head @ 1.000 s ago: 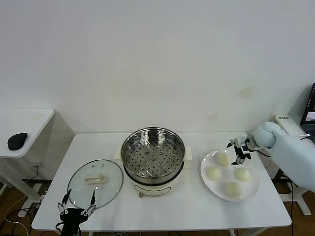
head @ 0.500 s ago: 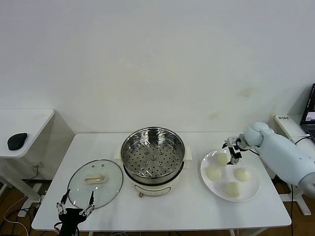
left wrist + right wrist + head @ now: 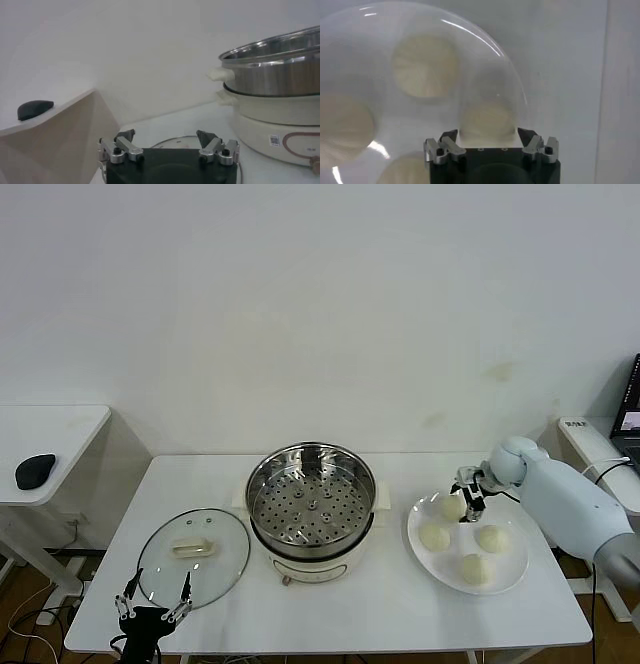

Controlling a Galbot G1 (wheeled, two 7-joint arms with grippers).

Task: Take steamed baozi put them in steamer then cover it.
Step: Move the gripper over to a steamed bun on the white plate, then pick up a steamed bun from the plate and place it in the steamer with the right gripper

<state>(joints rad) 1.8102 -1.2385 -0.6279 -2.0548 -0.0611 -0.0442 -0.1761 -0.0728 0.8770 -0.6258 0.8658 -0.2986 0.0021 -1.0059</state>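
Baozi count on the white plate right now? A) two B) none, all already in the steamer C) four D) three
C: four baozi sit on the white plate, the right gripper open over the rear one, and the steamer tray is still bare.

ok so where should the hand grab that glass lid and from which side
By the cream bar handle at the centre of the glass lid, coming straight down from above. The lid lies flat with the handle up, and the left hand waits open at its near edge.
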